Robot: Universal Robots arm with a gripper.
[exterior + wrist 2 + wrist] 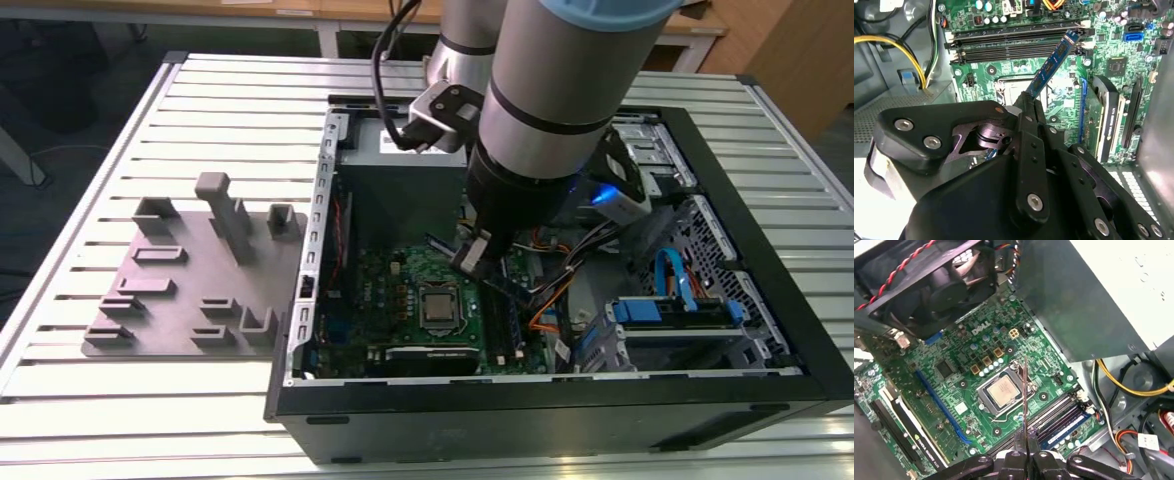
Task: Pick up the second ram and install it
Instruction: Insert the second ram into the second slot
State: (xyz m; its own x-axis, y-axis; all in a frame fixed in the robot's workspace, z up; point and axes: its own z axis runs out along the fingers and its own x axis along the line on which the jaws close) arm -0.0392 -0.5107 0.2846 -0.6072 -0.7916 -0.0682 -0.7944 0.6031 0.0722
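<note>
In the exterior view the arm reaches into the open computer case (561,400) on the worktop (160,400), its gripper (474,258) over the motherboard (387,290); the grey holder plate (174,300) lies at the exterior view's left. In the second wrist view the gripper (1026,102) is clamped on the second ram (1051,62), which slants toward the memory slots (1014,42). In the first wrist view the second ram (1025,390) shows edge-on, in front of the CPU socket (1002,392), held in the gripper (1025,442)
</note>
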